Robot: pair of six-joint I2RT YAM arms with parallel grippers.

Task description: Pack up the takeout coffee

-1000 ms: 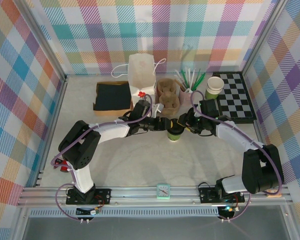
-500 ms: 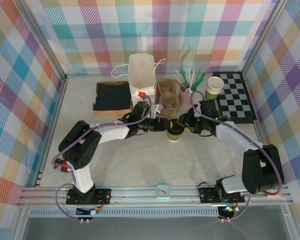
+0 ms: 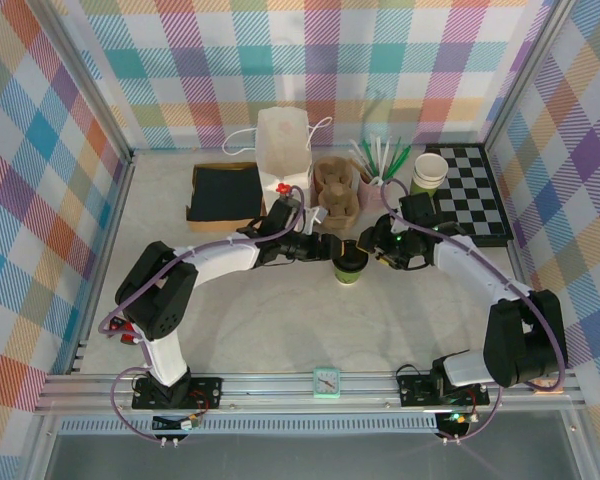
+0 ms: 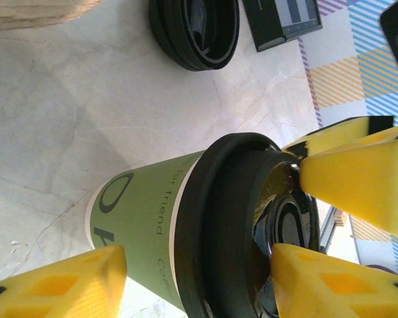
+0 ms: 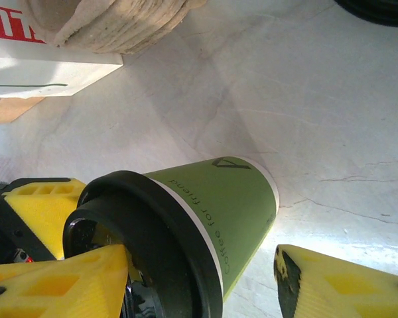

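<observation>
black-and-white arms (image 3: 220,262), purple cables (image 3: 130,287), yellow foam fingers (image 4: 358,175), black bolted bases (image 3: 175,392)

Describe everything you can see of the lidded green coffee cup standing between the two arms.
The takeout coffee is a small paper cup, green with cream bands at rim and base and dark lettering. A round black plastic lid with a recessed top is seated on it. It stands upright on the pale table, near the cardboard carrier. The left tool and right tool flank it, jaws open; contact is unclear.
</observation>
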